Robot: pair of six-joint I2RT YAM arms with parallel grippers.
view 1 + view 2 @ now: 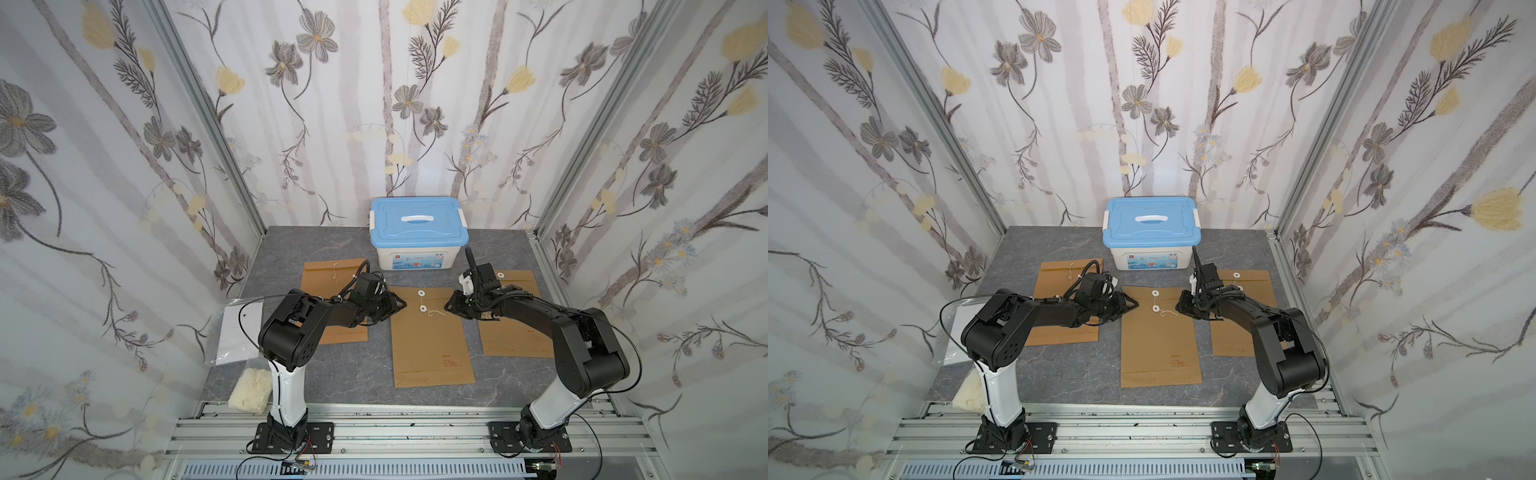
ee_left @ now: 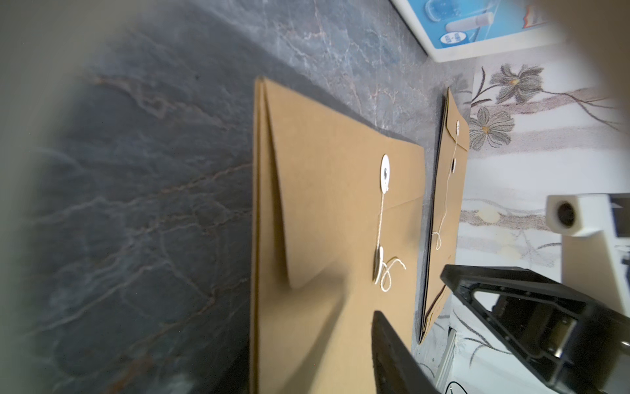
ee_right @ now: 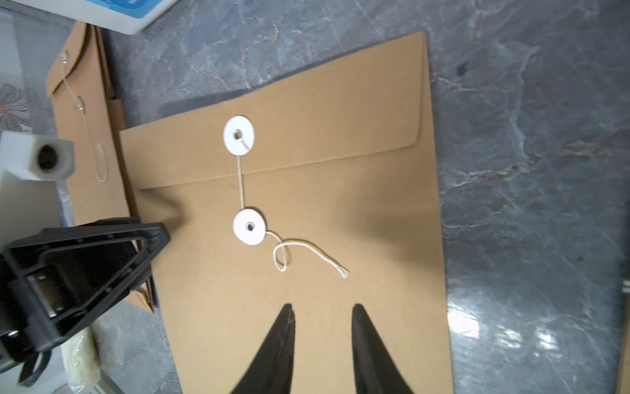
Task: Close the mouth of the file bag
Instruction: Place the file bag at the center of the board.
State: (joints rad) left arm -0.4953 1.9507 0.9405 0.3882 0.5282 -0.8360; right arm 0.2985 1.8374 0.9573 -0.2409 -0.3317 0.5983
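Left gripper (image 1: 400, 304) & right gripper (image 3: 322, 307) both look open, holding 0. String (image 3: 308, 247) tail's loose on bag (image 3: 341, 191); imo pinch near tip, wrap lower disc (image 3: 249, 227) w/ tension.

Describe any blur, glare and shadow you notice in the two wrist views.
Left wrist view: a blurred grey mass veils one side, and the middle file bag looks slightly smeared. Right wrist view: sharper; bright glare on the table; a soft shadow crosses that bag.
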